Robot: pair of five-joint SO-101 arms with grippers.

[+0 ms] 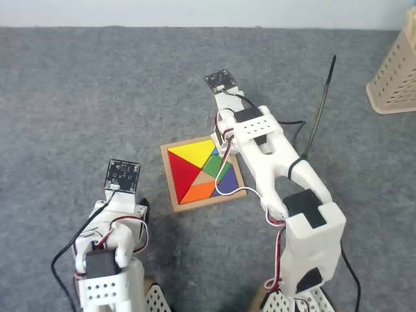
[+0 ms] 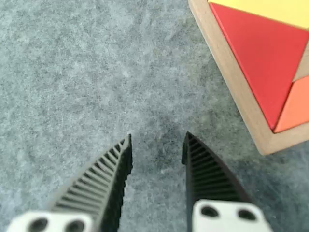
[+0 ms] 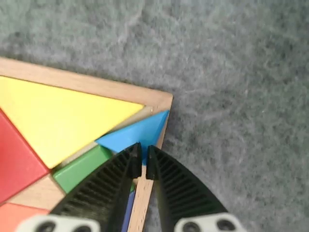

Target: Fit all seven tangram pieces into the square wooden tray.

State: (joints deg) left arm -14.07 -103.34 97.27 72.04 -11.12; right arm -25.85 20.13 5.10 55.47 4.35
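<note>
two arms flanked the wooden tray at centre frame, the right gripper pinched nearly closed, apparently to nudge a blue triangle off the rim into place, the left gripper parted over grey carpet beside the tray.

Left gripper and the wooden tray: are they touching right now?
Apart. The left wrist view shows bare carpet between the open left gripper and the nearest corner of the wooden tray.
</note>
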